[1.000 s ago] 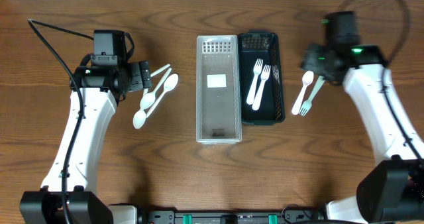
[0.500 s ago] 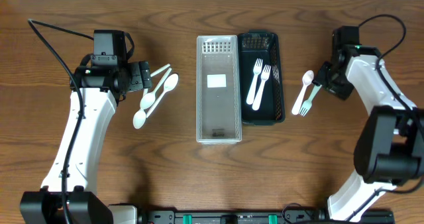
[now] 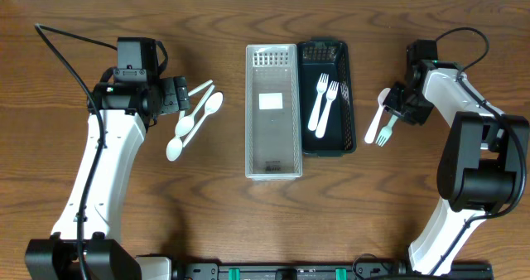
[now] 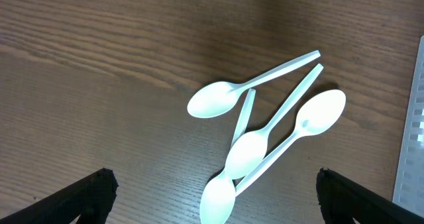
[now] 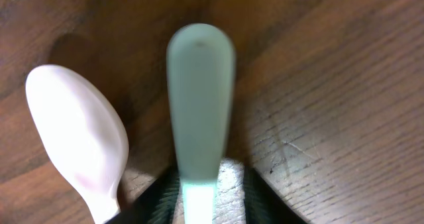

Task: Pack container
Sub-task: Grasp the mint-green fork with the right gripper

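Observation:
Several white plastic spoons (image 4: 248, 151) lie in a loose pile on the wooden table, left of the containers (image 3: 195, 118). My left gripper (image 4: 215, 194) is open and empty just above and left of them (image 3: 176, 94). A clear container (image 3: 272, 160) stands empty beside a black container (image 3: 348, 106) that holds two white forks (image 3: 323, 104). To the right a pale fork (image 5: 200, 98) and a white spoon (image 5: 79, 138) lie on the table. My right gripper (image 5: 212, 201) is low over the fork (image 3: 386, 129), its open jaws straddling the handle.
The two containers sit side by side at the table's centre. The left arm's black cable (image 3: 66, 52) loops above the table at far left. The right arm's cable (image 3: 472, 44) loops above its wrist.
My right gripper has moved down onto the fork's handle. The left arm, the spoons and the containers have not moved.

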